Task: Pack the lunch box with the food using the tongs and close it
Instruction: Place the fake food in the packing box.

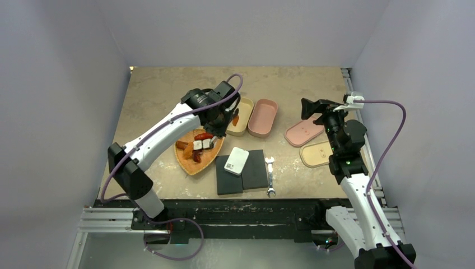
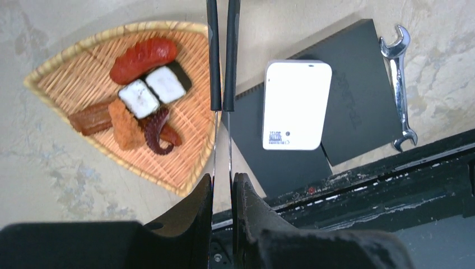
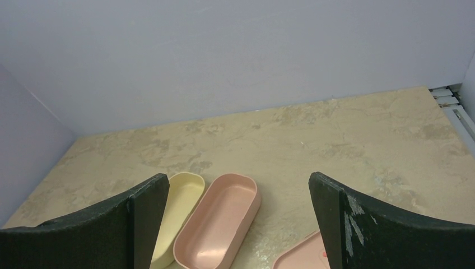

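Note:
My left gripper (image 2: 222,176) is shut on the slim dark tongs (image 2: 213,67), whose two arms run close together out past the top of the left wrist view. Seen from above, that gripper (image 1: 227,112) hangs at the near-left rim of the cream lunch box (image 1: 242,112), and a small orange piece (image 1: 236,119) shows there. I cannot tell whether the tongs hold it. More food (image 2: 143,95) lies in a woven basket (image 2: 56,70). Beside the cream box is a pink lunch box (image 3: 218,224). My right gripper (image 3: 238,178) stands open and holds nothing.
A pink lid (image 1: 303,133) and a cream lid (image 1: 318,153) lie on the right, below my right gripper (image 1: 313,109). A white device (image 2: 296,103) rests on two black boxes (image 2: 358,84). A silver wrench (image 2: 399,84) lies beside them.

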Tool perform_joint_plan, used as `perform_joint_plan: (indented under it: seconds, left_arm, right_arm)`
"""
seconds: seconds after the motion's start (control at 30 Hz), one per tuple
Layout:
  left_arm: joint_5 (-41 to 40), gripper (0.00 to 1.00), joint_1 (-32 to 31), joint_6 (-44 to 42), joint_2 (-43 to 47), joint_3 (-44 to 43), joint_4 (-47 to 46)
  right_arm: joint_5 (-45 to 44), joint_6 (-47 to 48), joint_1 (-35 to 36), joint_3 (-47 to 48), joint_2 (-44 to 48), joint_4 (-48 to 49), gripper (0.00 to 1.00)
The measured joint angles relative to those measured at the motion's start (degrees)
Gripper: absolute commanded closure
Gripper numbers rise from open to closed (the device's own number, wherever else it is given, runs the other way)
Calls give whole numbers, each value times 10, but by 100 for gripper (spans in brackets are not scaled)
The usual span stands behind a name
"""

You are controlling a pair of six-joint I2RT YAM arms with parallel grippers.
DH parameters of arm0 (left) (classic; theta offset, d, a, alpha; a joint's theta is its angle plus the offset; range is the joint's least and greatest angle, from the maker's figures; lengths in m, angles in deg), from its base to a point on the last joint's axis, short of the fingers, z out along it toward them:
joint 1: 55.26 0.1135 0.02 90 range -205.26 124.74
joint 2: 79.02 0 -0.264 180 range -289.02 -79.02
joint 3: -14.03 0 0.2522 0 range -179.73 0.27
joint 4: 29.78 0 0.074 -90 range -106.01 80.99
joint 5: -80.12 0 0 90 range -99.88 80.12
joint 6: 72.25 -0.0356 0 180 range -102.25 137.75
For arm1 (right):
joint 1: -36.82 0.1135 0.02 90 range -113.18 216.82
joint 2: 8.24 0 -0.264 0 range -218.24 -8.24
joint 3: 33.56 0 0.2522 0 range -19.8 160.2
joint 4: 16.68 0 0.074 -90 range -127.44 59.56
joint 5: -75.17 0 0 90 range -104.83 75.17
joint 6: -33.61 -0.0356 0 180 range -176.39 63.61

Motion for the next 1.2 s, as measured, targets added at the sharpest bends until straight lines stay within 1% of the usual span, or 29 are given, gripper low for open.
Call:
perform_joint_plan:
  seconds: [0.2, 0.37, 0.63, 0.9, 1.1, 1.2]
  left_arm:
    - [30, 100, 36, -42, -56, 0, -49]
    - [64, 100, 56, -67, -69, 2, -82]
    - [100, 100, 57, -81, -74, 33, -102]
    - [109, 100, 57, -80, -78, 58, -104]
    - [108, 81, 58, -79, -78, 68, -106]
    - [105, 74, 58, -78, -78, 70, -106]
  right_arm:
    - [0, 0, 0, 0, 4, 0, 1]
    - [0, 0, 0, 0, 3, 0, 1]
    - [-1, 0, 0, 0, -6, 0, 1]
    - [0, 0, 0, 0, -6, 0, 1]
    - [0, 0, 0, 0, -6, 0, 1]
    - [0, 0, 0, 0, -6, 0, 1]
